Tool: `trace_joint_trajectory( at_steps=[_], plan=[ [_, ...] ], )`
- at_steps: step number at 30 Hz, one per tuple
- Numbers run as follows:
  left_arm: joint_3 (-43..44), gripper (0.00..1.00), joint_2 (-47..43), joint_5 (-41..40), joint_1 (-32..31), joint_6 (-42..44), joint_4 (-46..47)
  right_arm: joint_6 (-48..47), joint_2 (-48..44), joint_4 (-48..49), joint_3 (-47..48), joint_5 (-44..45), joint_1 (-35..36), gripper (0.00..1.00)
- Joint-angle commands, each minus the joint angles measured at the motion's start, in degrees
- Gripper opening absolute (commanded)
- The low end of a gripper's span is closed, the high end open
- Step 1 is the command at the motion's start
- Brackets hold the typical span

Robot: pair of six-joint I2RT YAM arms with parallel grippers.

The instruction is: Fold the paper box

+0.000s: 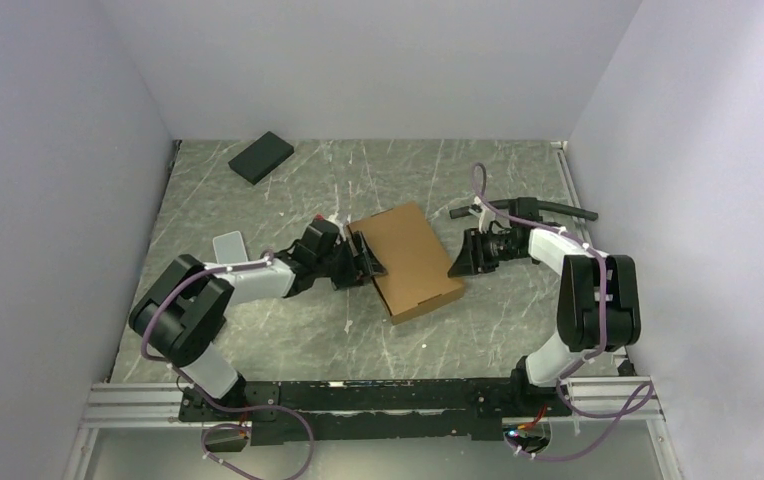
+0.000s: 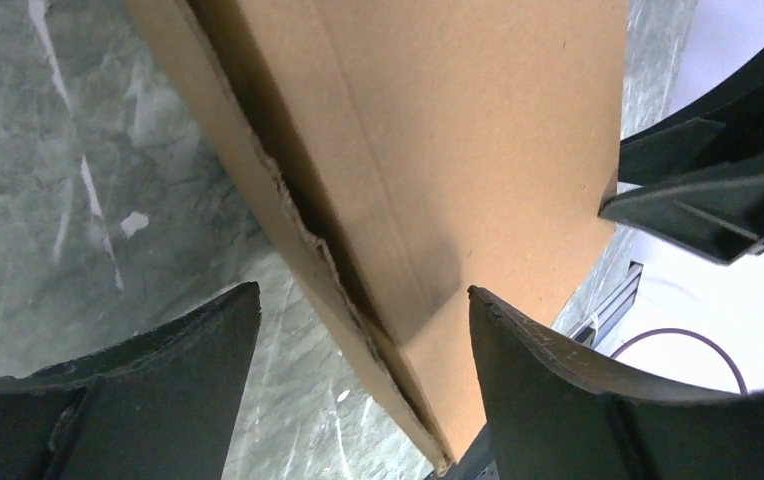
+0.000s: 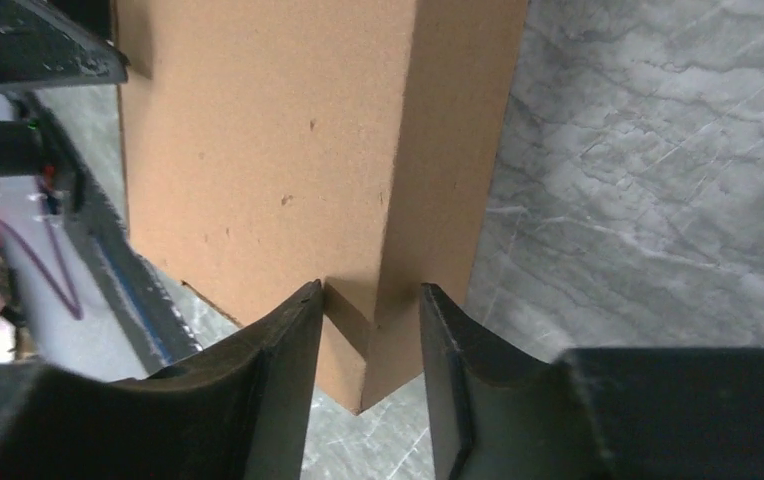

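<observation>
Left gripper (image 1: 370, 262) spread wide — right gripper (image 1: 455, 262) half-spread, grip unclear.
I see both straddling opposite edges of the paper box (image 1: 410, 258), mid-frame.

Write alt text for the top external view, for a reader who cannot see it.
A brown paper box lies on a grey marbled table, with the left claw at its left edge and the right claw at its right edge. A black pad sits near the far left corner.
</observation>
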Motion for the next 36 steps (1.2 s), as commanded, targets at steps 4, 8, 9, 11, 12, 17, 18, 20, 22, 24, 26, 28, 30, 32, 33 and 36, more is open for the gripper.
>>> trace_joint_trajectory(
  at_steps=[4,8,9,11,12,17,18,20,22,24,26,28,30,32,33,36],
  plan=[
    [-8.4,0.86,-7.0,2.0,1.6,-1.0,10.0,1.2,6.5,-0.5,2.1,-3.3,-5.5,0.24],
    [-13.2,0.97,-7.1,5.1,2.3,-3.1,18.7,0.4,9.8,-1.9,2.6,-3.6,-7.7,0.17],
    [-13.4,0.99,-6.4,6.3,2.3,-3.6,20.3,0.6,9.8,-1.4,2.4,-3.2,-7.7,0.17],
    [-13.3,1.00,-4.3,8.5,2.3,-4.5,24.1,1.1,9.9,-1.0,2.1,-3.0,-7.7,0.16],
    [-13.2,1.00,-3.3,9.4,2.4,-5.6,25.9,1.3,10.0,-0.9,2.2,-2.9,-7.7,0.15],
    [-12.5,0.99,1.3,10.3,2.3,-8.0,31.2,2.0,11.1,-0.8,2.5,-1.6,-8.3,0.13],
    [-12.6,0.99,2.0,10.6,2.3,-8.6,32.4,2.2,11.3,-0.7,2.5,-1.4,-8.6,0.13],
    [-13.6,1.00,2.9,10.6,2.3,-9.5,34.8,2.2,11.7,-0.9,2.8,-1.2,-9.0,0.12],
    [-13.9,0.99,2.8,10.2,2.3,-9.6,34.7,2.2,11.9,-1.0,2.9,-1.1,-9.3,0.12],
    [-13.9,0.99,2.4,9.4,2.3,-9.4,33.0,2.2,12.2,-1.2,3.1,-0.9,-9.5,0.12],
    [-13.8,0.99,2.2,8.9,2.3,-9.5,32.5,2.2,12.2,-1.2,3.1,-0.8,-9.7,0.12],
    [-13.5,1.00,2.4,8.7,2.3,-9.9,33.1,2.0,12.3,-1.4,3.2,-0.8,-9.7,0.12],
    [-12.8,0.99,3.0,8.6,2.3,-10.4,33.7,2.0,12.3,-1.4,3.2,-0.7,-9.8,0.12],
    [-11.9,0.99,4.3,8.8,2.3,-11.1,34.0,2.1,12.4,-1.4,3.3,-0.7,-9.9,0.12],
    [-11.5,1.00,5.0,8.8,2.3,-11.6,34.5,2.1,12.5,-1.4,3.3,-0.6,-10.0,0.12],
    [-11.1,1.00,7.6,9.1,2.2,-13.6,38.5,1.9,13.2,-1.7,3.6,-0.9,-10.3,0.12]
  ],
)
